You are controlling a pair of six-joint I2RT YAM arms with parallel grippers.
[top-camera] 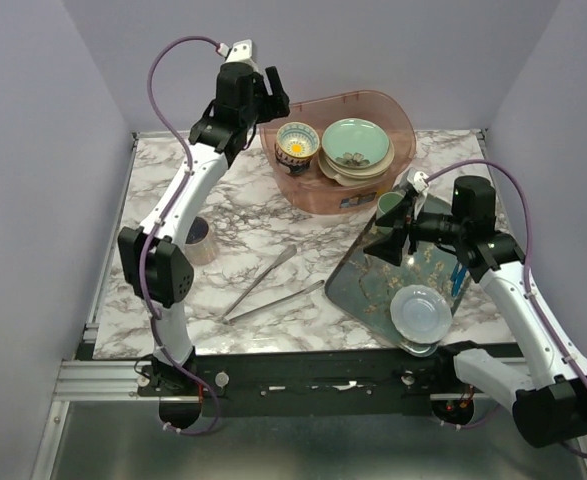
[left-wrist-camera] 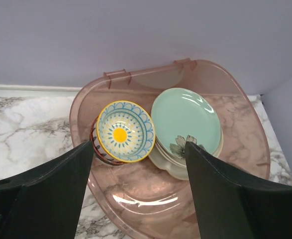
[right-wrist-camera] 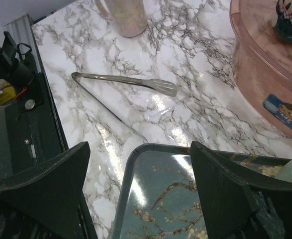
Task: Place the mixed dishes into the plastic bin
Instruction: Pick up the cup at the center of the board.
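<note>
The see-through pink plastic bin (left-wrist-camera: 225,74) sat at the back of the marbled surface (left-wrist-camera: 21,129). It was holding the glossy mint-green plate (left-wrist-camera: 185,117), stacked on cream ones, plus the round navy-and-yellow patterned bowl (left-wrist-camera: 125,130). My left fingers (left-wrist-camera: 56,189) hung spread wide above it, empty. My right fingers (right-wrist-camera: 230,194) were splayed too, over the floral tray (right-wrist-camera: 150,209), with thin metal tongs (right-wrist-camera: 121,78) nearby.

Top external, high behind the arm bases, looking down on the whole table (top-camera: 263,215); left wrist, close above the far plastic bin (left-wrist-camera: 235,114), facing the back wall; right wrist, low at right, facing left across tongs (right-wrist-camera: 126,79) and tray (right-wrist-camera: 155,199); all share the bin
</note>
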